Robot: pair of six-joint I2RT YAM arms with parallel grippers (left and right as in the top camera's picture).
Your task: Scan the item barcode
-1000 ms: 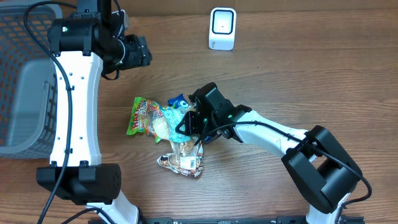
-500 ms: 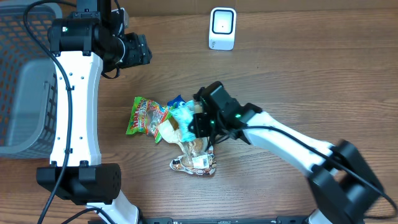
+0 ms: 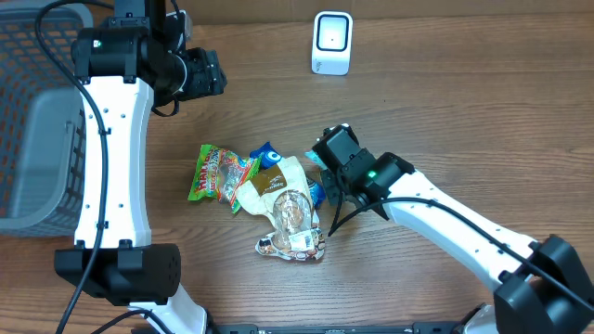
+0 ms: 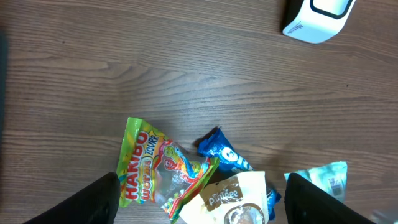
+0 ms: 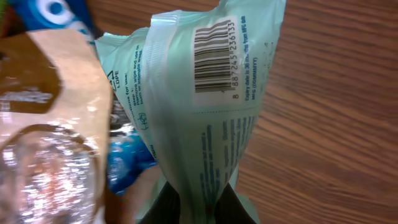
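Our right pincer (image 5: 196, 205) is clenched on the lower end of a mint-green packet (image 5: 205, 124). The packet stands up between the fingers in the right wrist view, its printed barcode (image 5: 214, 56) near the upper end and facing that camera. From overhead, the packet sits at the right edge of a small heap of snacks near the middle of the wooden surface (image 3: 445, 102), well apart from the white scanner (image 3: 331, 43) at the far edge.

The heap lies just beside the packet:
- a green Haribo bag (image 3: 218, 173) on the left
- a blue wrapper (image 3: 269, 152) behind
- a tan pouch (image 3: 277, 179) in the centre, with a clear window
- another small packet (image 3: 292, 246) on the right

We cannot tell whether the mint-green packet touches the surface or hangs just off it.

Our left pincer (image 4: 202, 202) is released — its two dark fingers (image 4: 93, 199) stand wide apart at the bottom of the left wrist view, with nothing between them. It hovers near the far left of the surface, looking down on the heap. A grey mesh basket (image 3: 42, 139) sits at the left edge.
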